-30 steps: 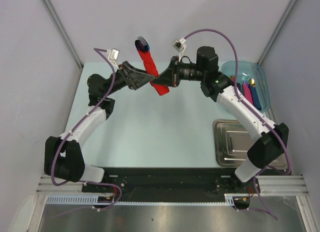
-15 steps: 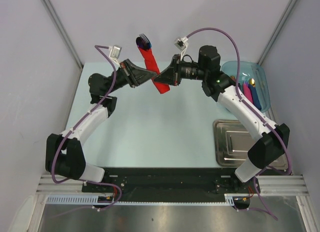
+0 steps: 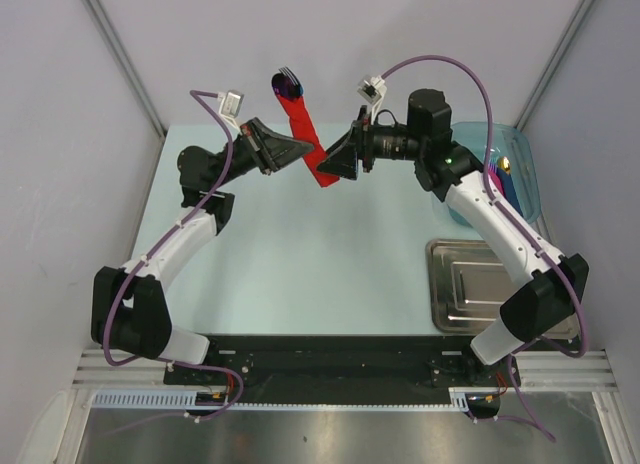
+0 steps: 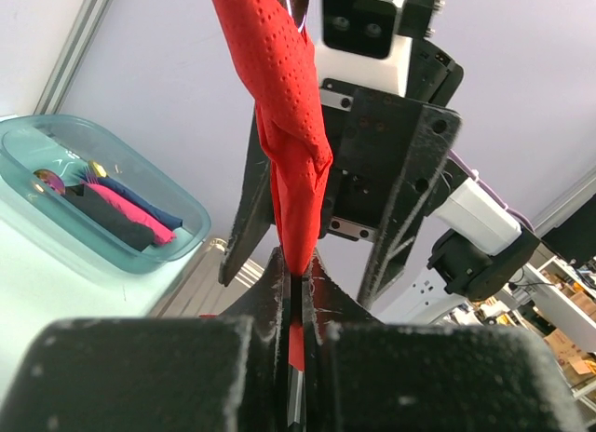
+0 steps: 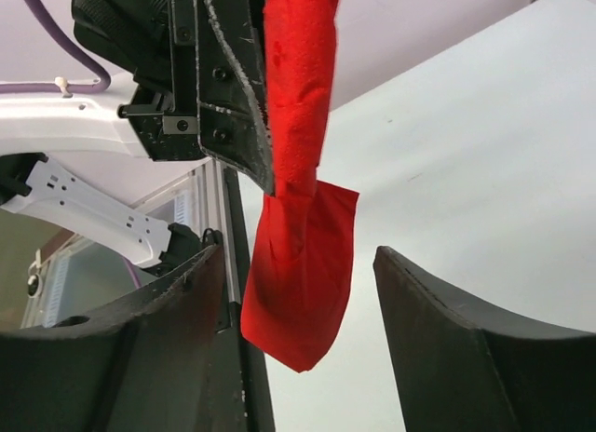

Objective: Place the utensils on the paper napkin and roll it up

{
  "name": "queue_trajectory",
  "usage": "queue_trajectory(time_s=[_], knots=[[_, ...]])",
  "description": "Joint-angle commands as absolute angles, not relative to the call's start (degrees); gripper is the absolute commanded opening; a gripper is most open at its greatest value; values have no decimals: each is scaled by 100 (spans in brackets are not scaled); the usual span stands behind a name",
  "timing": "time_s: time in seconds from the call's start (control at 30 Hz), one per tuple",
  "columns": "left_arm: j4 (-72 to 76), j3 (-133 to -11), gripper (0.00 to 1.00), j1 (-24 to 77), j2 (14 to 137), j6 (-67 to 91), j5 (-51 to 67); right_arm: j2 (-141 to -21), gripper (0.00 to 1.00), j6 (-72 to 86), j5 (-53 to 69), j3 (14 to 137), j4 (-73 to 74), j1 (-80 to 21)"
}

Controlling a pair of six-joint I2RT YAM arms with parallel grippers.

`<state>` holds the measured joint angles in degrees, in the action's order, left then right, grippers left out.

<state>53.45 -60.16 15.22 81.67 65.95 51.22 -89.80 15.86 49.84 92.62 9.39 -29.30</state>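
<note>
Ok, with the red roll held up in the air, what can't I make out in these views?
- Top view: only the tips of the utensils show above the red roll; the roll hides the rest.
- Left wrist: the roll's top is cut off by the upper edge, above the shut left gripper.
- Right wrist: same cutoff; the open right gripper frames only its tail.

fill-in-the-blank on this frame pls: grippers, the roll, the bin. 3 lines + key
1. The left gripper is shut on a rolled paper napkin whose colour is ____.
2. The right gripper has its jaws ____, one on either side of the roll's lower end.
3. The translucent blue plastic bin holding other napkin rolls sits on the robot's ____ side.

Missing words: red; open; right
</note>
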Motion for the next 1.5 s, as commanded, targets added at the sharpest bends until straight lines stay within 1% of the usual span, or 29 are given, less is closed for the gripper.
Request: queue_trajectory(time_s=[0.0, 0.2, 0.27, 0.3, 0.33, 0.4, 0.43, 0.47, 0.5, 0.53, 0.57, 0.6, 0.67, 0.7, 0.73, 0.77, 0.8, 0.83, 0.87, 0.97, 1.03, 1.07, 1.1, 1.17, 1.2, 1.43, 1.47], knots=[[5581, -6275, 0, 1564, 8042, 6530, 5019, -8727, 72, 1100, 4896, 9396, 879, -3076], [5511, -6328, 0, 1652, 8077, 6487, 5001, -8903, 73, 1002, 4930, 9518, 686, -3252], [5484, -6363, 0, 1687, 8068, 6469, 5001, -8947, 64, 967, 4983, 9501, 659, -3269], [5467, -6381, 0, 1696, 8077, 6443, 5001, -8947, 58, 958, 5018, 9475, 642, -3270], [5458, -6398, 0, 1714, 8077, 6425, 4984, -8965, 40, 967, 5036, 9457, 624, -3270], [5414, -6407, 0, 1714, 8068, 6364, 4966, -8974, 25, 984, 5115, 9431, 633, -3270], [5414, -6425, 0, 1714, 8060, 6328, 4957, -8974, 12, 1002, 5159, 9422, 659, -3252], [5414, -6442, 0, 1714, 8060, 6293, 4948, -8991, 4, 1063, 5211, 9439, 694, -3252], [5423, -6460, 0, 1714, 8060, 6197, 4948, -8991, 0, 1107, 5221, 9422, 694, -3243], [5423, -6495, 0, 1705, 8068, 6161, 4957, -8991, 0, 1177, 5238, 9413, 694, -3217], [5423, -6513, 3, 1705, 8077, 6118, 4974, -8974, 0, 1247, 5264, 9396, 677, -3208], [5414, -6530, 19, 1696, 8086, 6013, 4992, -8974, 0, 1292, 5282, 9378, 677, -3191], [5388, -6557, 43, 1679, 8103, 5933, 5053, -8965, 0, 1362, 5361, 9369, 598, -3156], [5370, -6548, 58, 1653, 8112, 5793, 5054, -8956, 0, 1467, 5387, 9369, 563, -3147], [5283, -6539, 69, 1644, 8112, 5740, 5036, -8947, 0, 1503, 5414, 9369, 536, -3138], [5265, -6539, 74, 1635, 8121, 5670, 5036, -8939, 0, 1520, 5431, 9369, 501, -3138], [5256, -6539, 77, 1635, 8130, 5643, 5027, -8921, 0, 1555, 5440, 9360, 484, -3138], [5247, -6548, 77, 1643, 8139, 5608, 5053, -8912, 0, 1599, 5458, 9317, 457, -3129], [5256, -6557, 77, 1644, 8156, 5607, 5054, -8895, 0, 1626, 5467, 9290, 370, -3129], [5308, -6618, 73, 1670, 8235, 5651, 5080, -8886, 0, 1749, 5510, 9264, 299, -3111], [5361, -6644, 56, 1687, 8288, 5686, 5089, -8921, 0, 1837, 5546, 9264, 264, -3111], [5379, -6645, 45, 1696, 8297, 5704, 5089, -8930, 0, 1880, 5589, 9264, 272, -3111], [5405, -6653, 25, 1696, 8306, 5730, 5089, -8947, 0, 1924, 5607, 9255, 255, -3094], [5449, -6671, 7, 1688, 8323, 5757, 5019, -8991, 0, 2214, 5669, 9211, 150, -3059], [5449, -6645, 0, 1661, 8332, 5783, 4975, -9026, 0, 2328, 5678, 9185, 97, -3015], [5353, -6723, 0, 1441, 8420, 6091, 4457, -9167, 0, 3313, 6002, 8877, -561, -2795], [5353, -6758, 0, 1424, 8455, 6152, 4421, -9193, 2, 3392, 6116, 8860, -589, -2769]])
